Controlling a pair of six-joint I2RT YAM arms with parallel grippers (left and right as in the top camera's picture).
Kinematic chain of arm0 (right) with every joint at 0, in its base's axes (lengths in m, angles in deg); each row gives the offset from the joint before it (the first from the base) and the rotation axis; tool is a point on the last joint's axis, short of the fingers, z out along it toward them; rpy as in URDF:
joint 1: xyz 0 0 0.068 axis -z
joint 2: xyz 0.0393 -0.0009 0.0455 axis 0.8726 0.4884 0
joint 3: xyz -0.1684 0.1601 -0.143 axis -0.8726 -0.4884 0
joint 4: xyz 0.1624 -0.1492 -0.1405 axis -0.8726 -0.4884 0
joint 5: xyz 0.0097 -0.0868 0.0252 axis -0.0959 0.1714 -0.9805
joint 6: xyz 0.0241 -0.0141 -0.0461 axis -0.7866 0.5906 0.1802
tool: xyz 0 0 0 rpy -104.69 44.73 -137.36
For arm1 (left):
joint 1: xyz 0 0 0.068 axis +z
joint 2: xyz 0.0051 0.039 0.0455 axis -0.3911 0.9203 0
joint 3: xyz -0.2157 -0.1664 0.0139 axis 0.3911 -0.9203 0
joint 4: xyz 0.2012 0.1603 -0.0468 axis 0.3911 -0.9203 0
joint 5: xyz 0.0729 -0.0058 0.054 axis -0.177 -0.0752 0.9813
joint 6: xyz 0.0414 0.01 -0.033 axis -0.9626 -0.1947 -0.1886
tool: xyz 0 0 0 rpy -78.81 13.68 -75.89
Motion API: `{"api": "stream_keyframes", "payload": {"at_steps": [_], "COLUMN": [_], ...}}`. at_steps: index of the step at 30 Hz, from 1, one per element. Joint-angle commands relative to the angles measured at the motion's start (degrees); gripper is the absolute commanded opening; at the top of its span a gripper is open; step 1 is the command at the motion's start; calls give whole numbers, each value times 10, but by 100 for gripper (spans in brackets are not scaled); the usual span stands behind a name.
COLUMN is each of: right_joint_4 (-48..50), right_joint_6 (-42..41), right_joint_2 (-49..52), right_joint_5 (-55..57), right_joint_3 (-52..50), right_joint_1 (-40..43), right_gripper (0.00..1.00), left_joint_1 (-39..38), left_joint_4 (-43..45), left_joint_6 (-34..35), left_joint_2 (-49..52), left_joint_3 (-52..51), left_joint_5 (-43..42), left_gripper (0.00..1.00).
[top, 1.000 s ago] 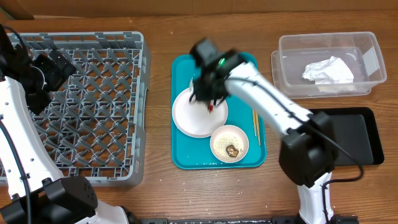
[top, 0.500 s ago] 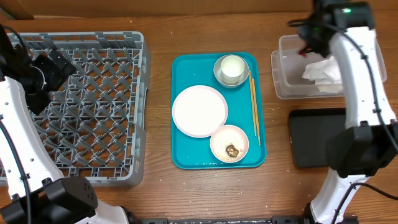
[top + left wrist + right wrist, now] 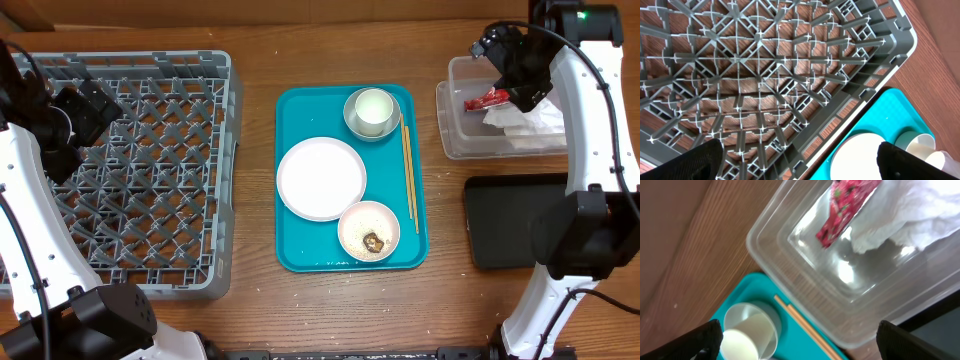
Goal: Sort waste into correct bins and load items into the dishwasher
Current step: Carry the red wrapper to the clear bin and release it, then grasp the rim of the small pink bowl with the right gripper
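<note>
So far wrapper (image 3: 487, 98) and napkin (image 3: 530, 120) lie in tub (image 3: 455, 140). Right claw (image 3: 512, 75) over it and left claw (image 3: 85, 110) over rack (image 3: 225, 180) both spread, empty. Plate (image 3: 321, 178), dish (image 3: 369, 229) with scrap (image 3: 372, 241), bowl (image 3: 372, 112), chopsticks (image 3: 408, 170) unracked on tray (image 3: 295, 250).

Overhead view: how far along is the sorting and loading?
Done: red crinkled wrapper and crumpled white paper napkin lie in the clear plastic tub. In hand: nothing; right gripper and left gripper are open. Left: brown food scrap in the small white dish, large pale plate, grey bowl holding a white cup, wooden chopsticks, all on the teal tray; grey lattice rack holds nothing.
</note>
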Motion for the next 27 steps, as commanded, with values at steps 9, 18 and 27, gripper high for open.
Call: {"api": "stream_keyframes", "payload": {"at_steps": [9, 18, 27], "right_joint_4": [-57, -205, -204], "right_joint_6": [85, 88, 255], "right_joint_2": [-205, -239, -239], "right_joint_5": [-71, 66, -199], "right_joint_3": [16, 1, -65], "right_joint_1": [2, 4, -93], "right_gripper": [100, 100, 100], "left_joint_1": [1, 1, 1], "left_joint_4": [0, 0, 0], "left_joint_6": [6, 6, 6], "left_joint_2": [-8, -8, -8], "left_joint_3": [7, 7, 7], "left_joint_5": [2, 2, 2], "left_gripper": [100, 100, 100]}}
